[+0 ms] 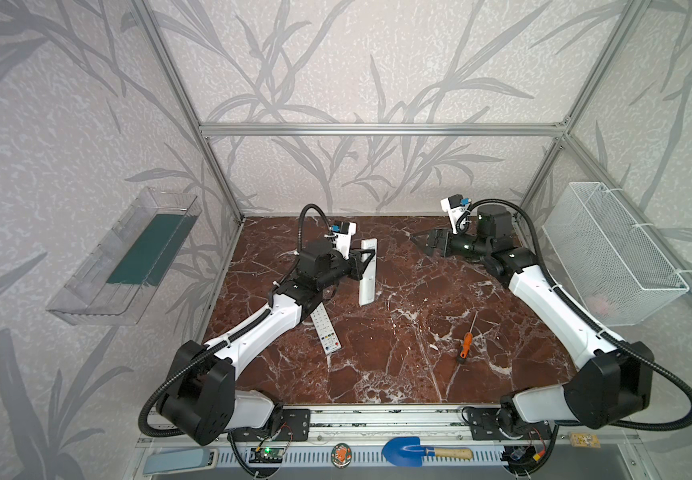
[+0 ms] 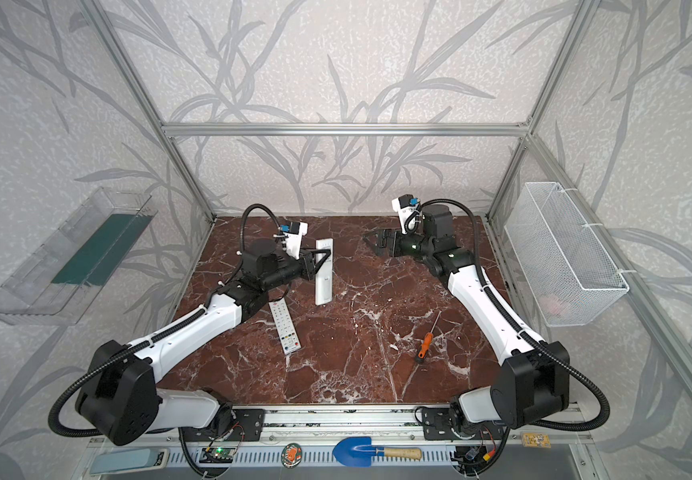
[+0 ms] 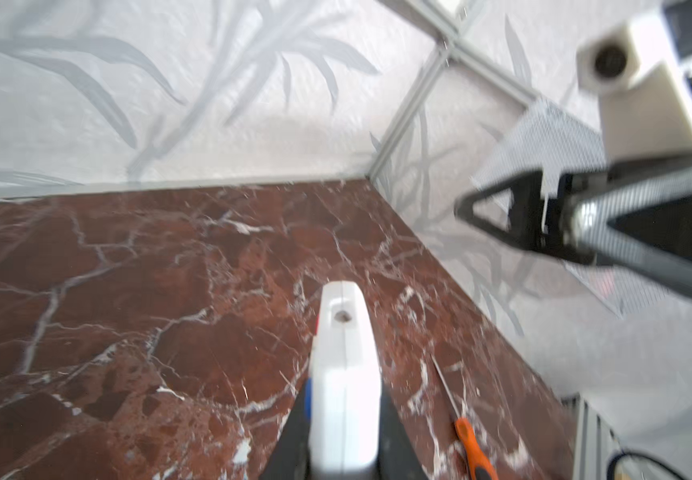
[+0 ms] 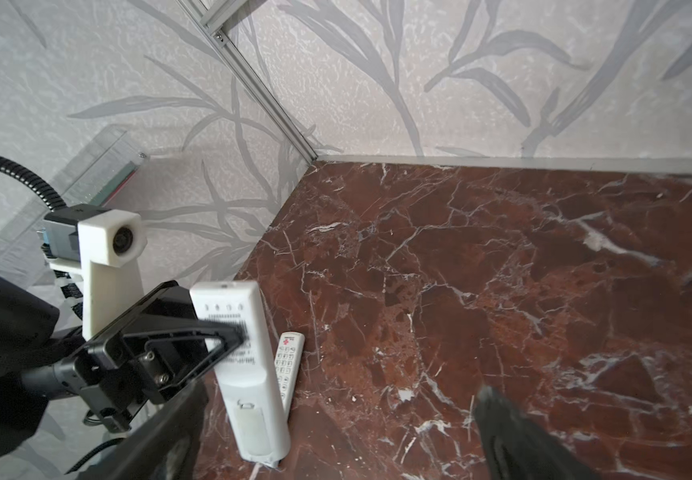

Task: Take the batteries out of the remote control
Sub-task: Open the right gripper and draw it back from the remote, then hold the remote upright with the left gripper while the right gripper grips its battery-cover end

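Since no batteries show in any view, they are judged to sit inside the white remote (image 1: pixel 366 286), behind a back cover (image 4: pixel 251 424) that looks shut. Leftmost, a second remote (image 1: pixel 325 330), buttons up, lies flat under the left forearm (image 1: pixel 261 328); a drop of that arm would strike it. Next, the left gripper (image 1: pixel 368 258) pinches the white remote front and back at its upper half, the body steeply tilted, its lower end at or just above the table (image 1: pixel 398 365); which, cannot be told. Risk: so narrow a hold lets the remote pivot or slip once the cover is pushed. Further right, the right gripper (image 1: pixel 419 244) hangs empty with jaws spread wide, apart from the remote; a misjudged approach could knock it loose. Freed cells would likely roll on the marble. The screwdriver (image 1: pixel 465 345) lies alone to the right.
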`<action>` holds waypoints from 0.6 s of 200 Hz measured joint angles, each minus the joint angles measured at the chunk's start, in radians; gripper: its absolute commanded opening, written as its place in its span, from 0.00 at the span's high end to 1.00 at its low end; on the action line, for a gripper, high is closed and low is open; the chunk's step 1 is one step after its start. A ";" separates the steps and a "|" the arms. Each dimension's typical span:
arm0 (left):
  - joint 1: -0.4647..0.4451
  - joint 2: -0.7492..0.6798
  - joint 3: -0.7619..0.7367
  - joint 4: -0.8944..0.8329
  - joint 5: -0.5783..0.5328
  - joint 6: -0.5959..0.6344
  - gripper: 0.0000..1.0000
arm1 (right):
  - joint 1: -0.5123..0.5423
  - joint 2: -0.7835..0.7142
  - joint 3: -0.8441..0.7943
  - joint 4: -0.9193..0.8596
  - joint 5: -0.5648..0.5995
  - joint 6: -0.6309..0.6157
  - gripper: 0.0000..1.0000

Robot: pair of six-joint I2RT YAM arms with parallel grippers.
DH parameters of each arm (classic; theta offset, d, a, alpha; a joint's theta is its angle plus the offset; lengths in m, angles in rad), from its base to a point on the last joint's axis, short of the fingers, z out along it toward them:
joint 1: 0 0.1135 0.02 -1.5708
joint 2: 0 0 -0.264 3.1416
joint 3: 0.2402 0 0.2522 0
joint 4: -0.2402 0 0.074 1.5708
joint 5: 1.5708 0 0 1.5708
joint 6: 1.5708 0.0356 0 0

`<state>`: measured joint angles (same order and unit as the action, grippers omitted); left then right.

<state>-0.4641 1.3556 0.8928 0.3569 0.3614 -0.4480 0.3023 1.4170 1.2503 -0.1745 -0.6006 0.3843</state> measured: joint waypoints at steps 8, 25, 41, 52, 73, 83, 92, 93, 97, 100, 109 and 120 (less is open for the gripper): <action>0.002 0.000 -0.014 0.061 -0.043 -0.047 1.00 | 0.024 0.000 -0.003 -0.016 0.009 0.012 0.01; 0.005 0.008 -0.018 0.157 -0.127 -0.135 1.00 | 0.097 0.000 0.004 -0.084 0.047 -0.023 0.00; 0.007 0.008 -0.018 0.225 -0.167 -0.196 1.00 | 0.165 0.004 0.020 -0.148 0.090 -0.081 0.01; 0.007 0.008 -0.018 0.255 -0.186 -0.225 1.00 | 0.208 0.005 0.027 -0.177 0.123 -0.122 0.01; 0.007 0.008 -0.018 0.283 -0.204 -0.264 1.00 | 0.247 0.014 0.032 -0.193 0.157 -0.170 0.01; 0.007 0.008 -0.018 0.288 -0.207 -0.275 1.00 | 0.253 0.031 0.043 -0.196 0.165 -0.180 0.01; 0.006 0.008 -0.018 0.288 -0.208 -0.283 1.00 | 0.258 0.056 0.061 -0.199 0.173 -0.193 0.01; 0.006 0.008 -0.018 0.288 -0.208 -0.284 1.00 | 0.259 0.060 0.065 -0.200 0.174 -0.195 0.01; 0.006 0.008 -0.018 0.288 -0.208 -0.287 1.00 | 0.262 0.072 0.074 -0.200 0.176 -0.198 0.01; 0.006 0.008 -0.018 0.288 -0.208 -0.289 1.00 | 0.264 0.082 0.082 -0.203 0.178 -0.202 0.01; 0.006 0.008 -0.018 0.288 -0.208 -0.294 1.00 | 0.268 0.113 0.109 -0.207 0.184 -0.213 0.01; 0.005 0.008 -0.018 0.288 -0.207 -0.298 1.00 | 0.275 0.143 0.133 -0.208 0.188 -0.224 0.01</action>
<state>-0.4595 1.3632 0.8753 0.6453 0.1547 -0.7460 0.5777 1.5600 1.3834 -0.3824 -0.4126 0.1608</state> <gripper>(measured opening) 0.190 0.991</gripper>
